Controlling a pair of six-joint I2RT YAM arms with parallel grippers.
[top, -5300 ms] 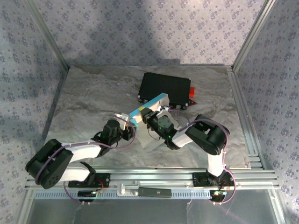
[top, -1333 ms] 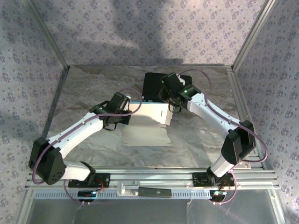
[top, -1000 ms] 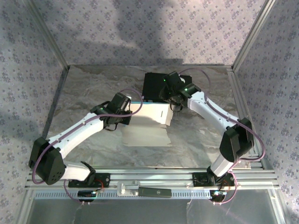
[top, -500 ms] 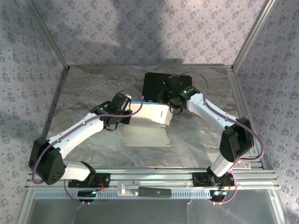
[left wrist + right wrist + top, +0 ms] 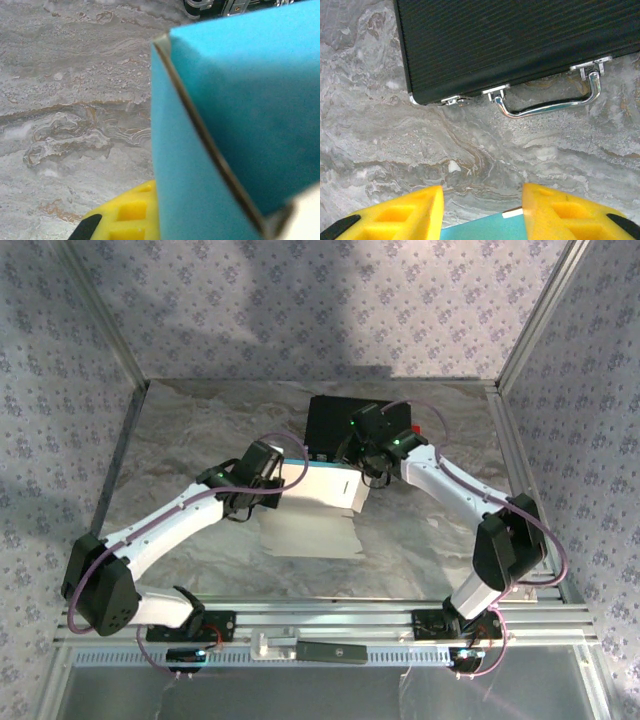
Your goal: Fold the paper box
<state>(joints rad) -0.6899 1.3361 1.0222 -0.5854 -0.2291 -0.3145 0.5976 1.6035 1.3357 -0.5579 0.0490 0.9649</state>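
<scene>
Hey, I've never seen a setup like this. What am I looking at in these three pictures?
Two robot arms are bolted at the near edge of a marble table. The overhead picture looks down on both arms. The other two pictures come from a camera on each wrist, so the yellow blocks in them are gripper fingers. On the table are a black case with a metal handle and a partly folded paper box, blue on one side and white on the other. The left gripper is shut on the box's left edge. The right gripper is open, its fingers apart over the box's blue edge.
</scene>
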